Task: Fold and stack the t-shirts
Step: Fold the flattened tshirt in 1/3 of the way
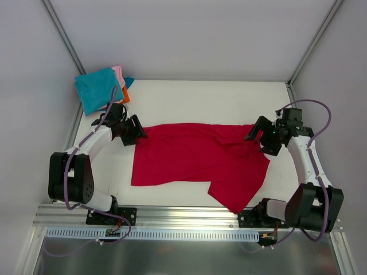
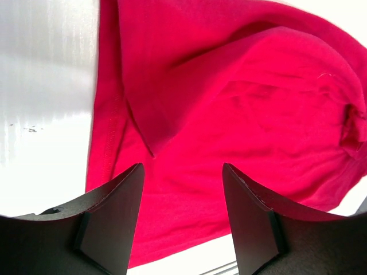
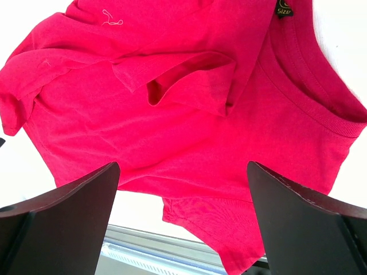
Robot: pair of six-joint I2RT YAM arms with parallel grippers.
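Red cotton t-shirt (image 1: 195, 157) lies spread and rumpled across the middle of the white worktop (image 1: 195, 103), which is enclosed by pale walls with a metal rail along its near edge. At the far left corner sits a pile of teal, pink and orange shirts (image 1: 103, 89). The left hand (image 1: 135, 130) is at the shirt's left edge, fingers partly apart, grip uncertain. The right hand (image 1: 259, 137) hovers over the collar end, fingers wide apart.
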